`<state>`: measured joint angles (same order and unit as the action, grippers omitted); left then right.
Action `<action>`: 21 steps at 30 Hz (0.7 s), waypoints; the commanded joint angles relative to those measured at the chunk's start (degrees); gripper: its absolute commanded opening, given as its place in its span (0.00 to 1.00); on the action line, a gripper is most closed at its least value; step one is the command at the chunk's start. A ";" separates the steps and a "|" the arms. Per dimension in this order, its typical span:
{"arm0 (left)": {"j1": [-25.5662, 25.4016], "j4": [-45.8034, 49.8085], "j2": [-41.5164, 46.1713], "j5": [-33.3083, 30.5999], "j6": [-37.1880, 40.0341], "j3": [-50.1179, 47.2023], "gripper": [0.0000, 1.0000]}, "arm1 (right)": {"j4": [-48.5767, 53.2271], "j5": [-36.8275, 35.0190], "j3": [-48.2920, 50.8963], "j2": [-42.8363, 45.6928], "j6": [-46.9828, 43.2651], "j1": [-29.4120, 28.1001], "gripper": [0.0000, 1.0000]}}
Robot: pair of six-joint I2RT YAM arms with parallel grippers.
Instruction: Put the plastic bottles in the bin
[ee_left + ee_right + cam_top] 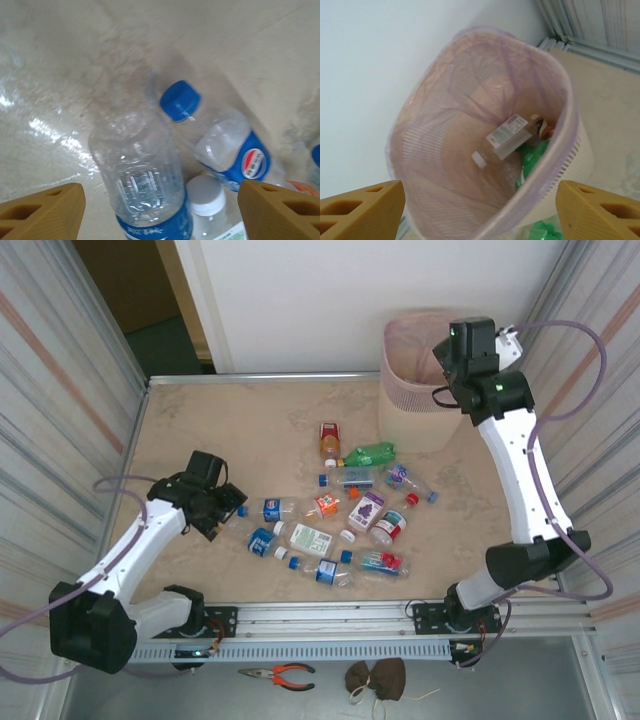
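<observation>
Several plastic bottles point(330, 525) lie scattered across the middle of the table, among them a green one point(372, 453). My left gripper point(230, 508) hangs low at the left end of the pile and is open. In the left wrist view a clear bottle with a blue label point(142, 180) lies between its fingers point(42, 210) without touching them. A blue-capped bottle point(225, 147) and a white cap point(206, 195) lie beside it. My right gripper point(465, 365) is open and empty above the bin point(415, 405). The bin's rim point(540, 185) surrounds a clear bottle point(512, 135) and green ones point(532, 157) in its pink bag.
Corrugated walls close in both sides of the table, and a white wall stands behind the bin. A metal rail point(340, 615) runs along the front edge. Orange-handled pliers point(282, 674) and a brown lump point(378, 678) lie on the ledge below it.
</observation>
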<state>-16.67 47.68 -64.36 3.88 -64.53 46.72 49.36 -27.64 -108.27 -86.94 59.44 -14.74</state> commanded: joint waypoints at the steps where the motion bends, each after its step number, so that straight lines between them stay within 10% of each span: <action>1: 0.76 -2.01 -1.01 4.75 -3.54 -2.98 0.81 | -2.04 -2.86 4.58 3.51 -1.62 -0.37 0.78; 21: 1.51 -11.41 -9.20 11.12 -8.49 -9.93 0.75 | -2.35 -3.69 11.89 8.41 -1.17 0.15 0.78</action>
<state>-15.68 37.12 -72.82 14.04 -71.44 37.91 47.57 -28.97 -97.01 -80.73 59.27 -14.74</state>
